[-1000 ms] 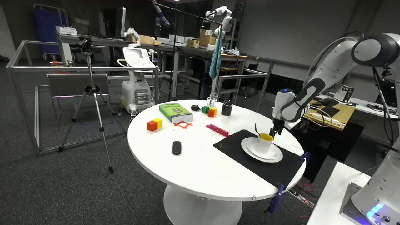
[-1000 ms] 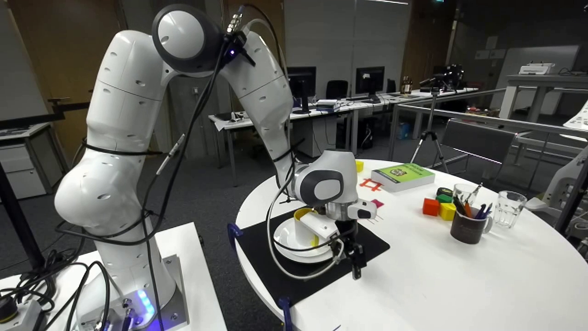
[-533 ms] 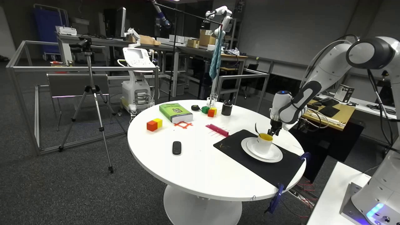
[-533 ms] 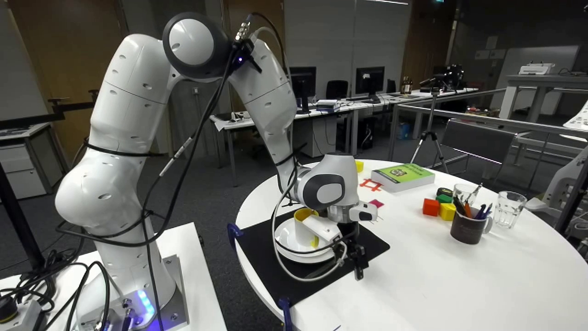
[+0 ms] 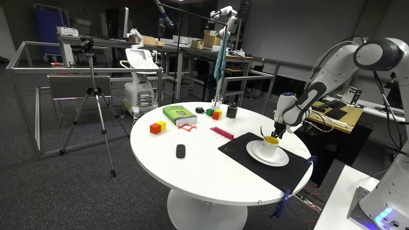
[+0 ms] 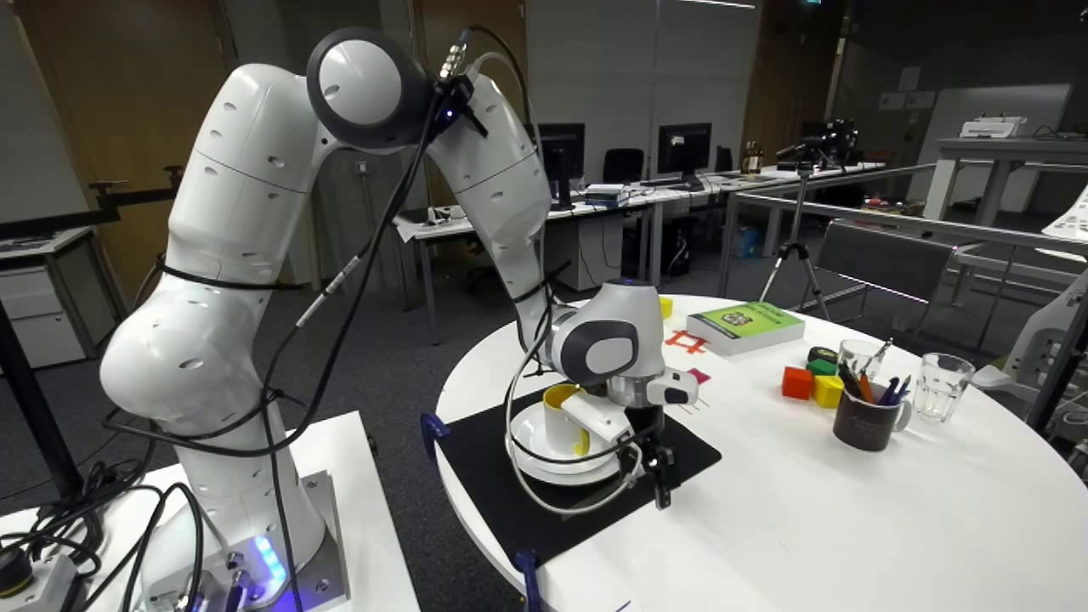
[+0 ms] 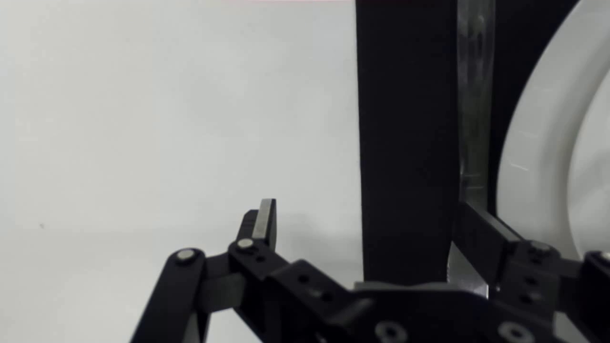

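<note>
My gripper (image 7: 366, 209) is open with nothing between its fingers. It hangs over the edge of the black mat (image 7: 407, 143). A shiny metal strip, like a piece of cutlery (image 7: 474, 105), lies on the mat beside the white plate (image 7: 526, 171). The right finger overlaps this strip in the wrist view; whether they touch I cannot tell. In an exterior view a smaller dish (image 5: 279, 156) rests on the plate, bearing a white cup (image 5: 269, 149) with a yellow inside. A dark spoon handle (image 5: 262, 131) sticks up from the cup. In both exterior views the gripper (image 6: 660, 486) is low beside the plate.
Blue clamps (image 5: 282, 203) grip the mat at the table's edge. A magenta strip (image 5: 222, 133) lies beyond the mat. Further off are a dark pen mug (image 6: 865, 422), a glass (image 6: 943, 387), a red cube (image 6: 796, 382), a green book (image 6: 748, 327) and a black handheld object (image 5: 181, 151).
The arm has shifted slightly; in an exterior view the gripper has moved a little left, past the far side of the cup. It stays open, and the dishes have not moved.
</note>
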`<state>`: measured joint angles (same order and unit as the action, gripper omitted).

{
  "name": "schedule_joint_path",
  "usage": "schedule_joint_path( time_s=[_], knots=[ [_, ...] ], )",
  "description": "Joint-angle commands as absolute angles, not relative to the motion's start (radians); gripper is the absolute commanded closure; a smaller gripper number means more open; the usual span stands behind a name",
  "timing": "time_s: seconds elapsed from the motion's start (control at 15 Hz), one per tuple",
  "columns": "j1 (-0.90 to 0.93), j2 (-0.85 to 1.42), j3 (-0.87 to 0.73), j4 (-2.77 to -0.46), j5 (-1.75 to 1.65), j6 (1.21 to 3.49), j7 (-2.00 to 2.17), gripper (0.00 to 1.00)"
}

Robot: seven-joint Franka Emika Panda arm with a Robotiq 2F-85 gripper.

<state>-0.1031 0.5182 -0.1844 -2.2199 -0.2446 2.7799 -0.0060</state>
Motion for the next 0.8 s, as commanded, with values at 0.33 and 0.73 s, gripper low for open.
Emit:
schedule_joint_path(
  time_s=[0.33, 0.73],
  knots=[
    [-0.191, 0.521, -0.083, -2.196, -0.119, 2.763, -0.155, 0.00],
    [-0.208, 0.521, -0.048, -2.194, -0.089, 2.735, -0.202, 0.00]
  ],
)
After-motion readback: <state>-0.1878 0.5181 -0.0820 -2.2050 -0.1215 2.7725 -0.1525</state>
